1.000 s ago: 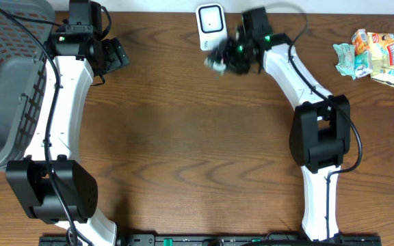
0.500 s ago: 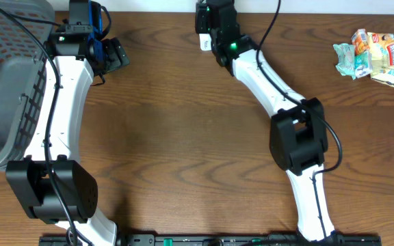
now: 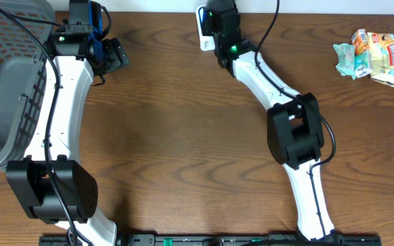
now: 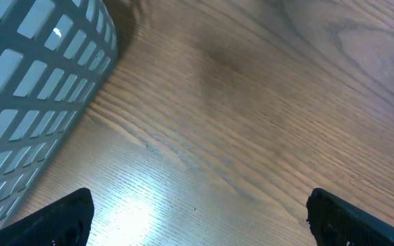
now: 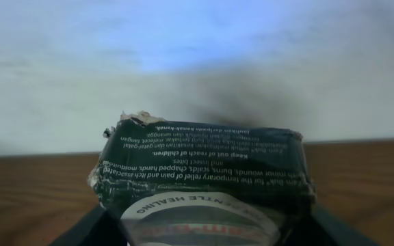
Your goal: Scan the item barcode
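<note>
Right jaws clamp the dark packet (image 5: 204, 181), its long axis across them, directly over the scanner (image 3: 201, 35) at the worktop's (image 3: 183, 137) far edge. Left jaws hang released beside the basket (image 3: 5, 82), well apart.

Middle: bench (image 3: 176, 137) is left open between the arms | Left edge: blocked by basket (image 3: 5, 82), left arm (image 3: 63, 96) just beside it | Far edge: scanner (image 3: 201, 31) is partly covered by right arm (image 3: 265, 75) | Far-right corner: occupied by packets (image 3: 371, 55)
</note>
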`<state>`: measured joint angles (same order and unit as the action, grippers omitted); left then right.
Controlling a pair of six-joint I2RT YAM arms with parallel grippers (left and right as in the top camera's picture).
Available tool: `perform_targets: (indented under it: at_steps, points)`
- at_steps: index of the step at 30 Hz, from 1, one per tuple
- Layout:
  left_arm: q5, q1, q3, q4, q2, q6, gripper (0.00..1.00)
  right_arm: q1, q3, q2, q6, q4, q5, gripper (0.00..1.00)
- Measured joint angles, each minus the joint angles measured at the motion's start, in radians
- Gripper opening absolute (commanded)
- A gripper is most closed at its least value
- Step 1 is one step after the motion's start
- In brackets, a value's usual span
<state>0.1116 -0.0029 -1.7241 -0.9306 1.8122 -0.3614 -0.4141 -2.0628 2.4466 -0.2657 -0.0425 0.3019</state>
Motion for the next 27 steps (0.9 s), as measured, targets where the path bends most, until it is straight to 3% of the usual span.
perform_targets:
  at_steps: [11,18,20,21,27]
  points:
    - [0.0,0.0,0.0,0.0,0.0,0.0,0.98,0.268,-0.001,-0.132,0.004,-0.432,0.034,0.54]
    - [0.0,0.0,0.0,0.0,0.0,0.0,0.98,0.506,-0.011,-0.196,0.015,-0.59,0.058,0.76]
    - [0.0,0.0,0.0,0.0,0.0,0.0,0.98,0.548,-0.011,-0.196,0.013,-0.624,0.058,0.88]
    - [0.0,0.0,0.0,0.0,0.0,0.0,0.98,0.564,-0.011,-0.196,0.005,-0.636,0.058,0.99]
    - [0.0,0.0,0.0,0.0,0.0,0.0,0.98,0.596,-0.011,-0.196,-0.012,-0.668,0.032,0.99]
